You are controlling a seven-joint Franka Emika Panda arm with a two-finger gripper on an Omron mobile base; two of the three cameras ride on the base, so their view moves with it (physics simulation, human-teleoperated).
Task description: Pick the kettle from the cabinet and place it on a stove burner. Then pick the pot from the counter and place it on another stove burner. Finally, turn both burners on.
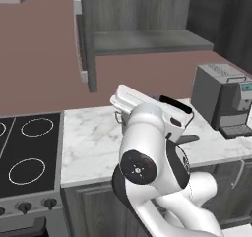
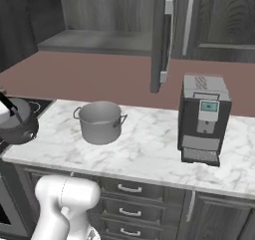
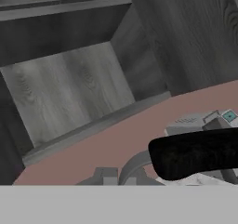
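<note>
Kettle in transit at the left edge of the right base view: the grey metal body hangs over the corner where the white marble counter meets the black cooktop, its black arched handle running up out of frame. From the left base view the white arm blocks the kettle body, but the black handle shows against the hand, and the fingers, closed as far as the handle lets them, appear to be clamped on it, though the fingertips themselves are hidden. The hand view shows the same black handle as a thick dark bar across its lower right, with the open, bare cabinet and its shelf beyond. Only the right base view gives a clear look at the pot, a wide steel cylinder with two loop handles standing upright on the counter, well apart from a grey coffee machine to its right; in the left base view just one loop of the pot peeks past the arm. Two white burner rings lie bare on the cooktop in the left base view, dark knobs along its front.
</note>
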